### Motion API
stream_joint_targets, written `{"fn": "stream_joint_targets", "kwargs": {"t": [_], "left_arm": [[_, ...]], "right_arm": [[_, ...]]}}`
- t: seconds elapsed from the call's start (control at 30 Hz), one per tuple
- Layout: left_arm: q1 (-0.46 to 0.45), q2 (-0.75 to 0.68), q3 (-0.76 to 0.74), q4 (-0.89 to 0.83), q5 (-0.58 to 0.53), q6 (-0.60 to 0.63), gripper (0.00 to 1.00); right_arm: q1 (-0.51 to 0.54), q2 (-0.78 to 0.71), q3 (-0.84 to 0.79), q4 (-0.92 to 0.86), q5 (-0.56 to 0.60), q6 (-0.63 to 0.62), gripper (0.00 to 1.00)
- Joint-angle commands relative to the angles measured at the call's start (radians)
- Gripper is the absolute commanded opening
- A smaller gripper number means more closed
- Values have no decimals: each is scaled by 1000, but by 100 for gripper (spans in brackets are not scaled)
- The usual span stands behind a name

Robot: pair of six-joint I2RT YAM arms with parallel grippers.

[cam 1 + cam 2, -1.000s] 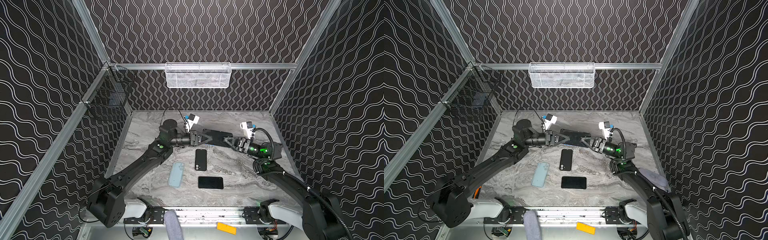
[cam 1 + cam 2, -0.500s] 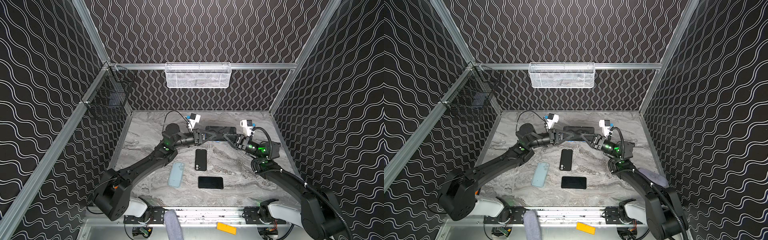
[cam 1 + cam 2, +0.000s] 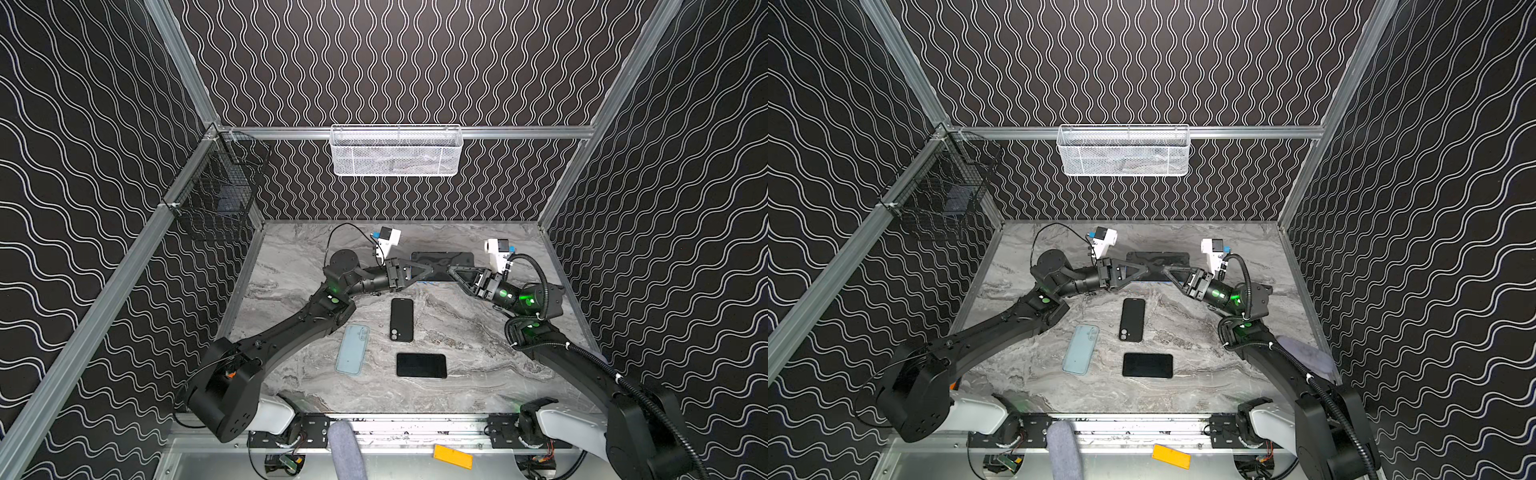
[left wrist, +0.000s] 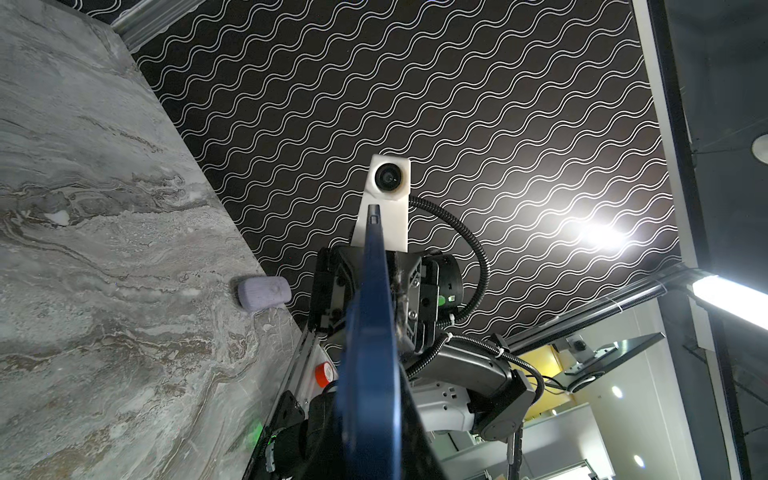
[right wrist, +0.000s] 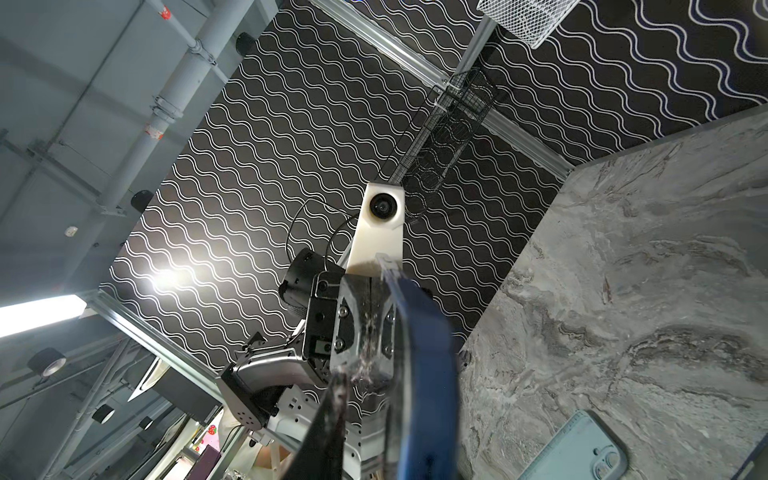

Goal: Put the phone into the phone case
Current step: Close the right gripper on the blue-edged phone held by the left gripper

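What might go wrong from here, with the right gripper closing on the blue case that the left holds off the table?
1. The right gripper is still closing, and only the left gripper pinches an end of the blue case, held above the table; a slip may drop it.
2. Opposing pulls might twist or flex it.
3. A fall could strike the nearest black phone lying nearby.

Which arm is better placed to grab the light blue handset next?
Left gripper: the light blue handset lies beside its arm; the right gripper would cross the black phone. The left holds the blue case; the right is still closing on it.
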Motion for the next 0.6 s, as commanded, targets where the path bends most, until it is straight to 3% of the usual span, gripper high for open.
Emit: {"fn": "stream_joint_targets", "kwargs": {"t": [0.0,0.2,0.47,0.57], "left_arm": [[3,-8,-3,17,-32,-1,0],[6,-16,-9,10,-28,1,0],[6,-24,-7,-20,-36,17,0],[6,-41,0,-68,-49,53,11]], "right_arm": [[-2,-9,6,58,19,-10,19],[-11,-28,-10,39,32,-22,17],[-14,-42,-7,8,42,-34,2],[-15,-46,-10,9,45,-28,0]]}}
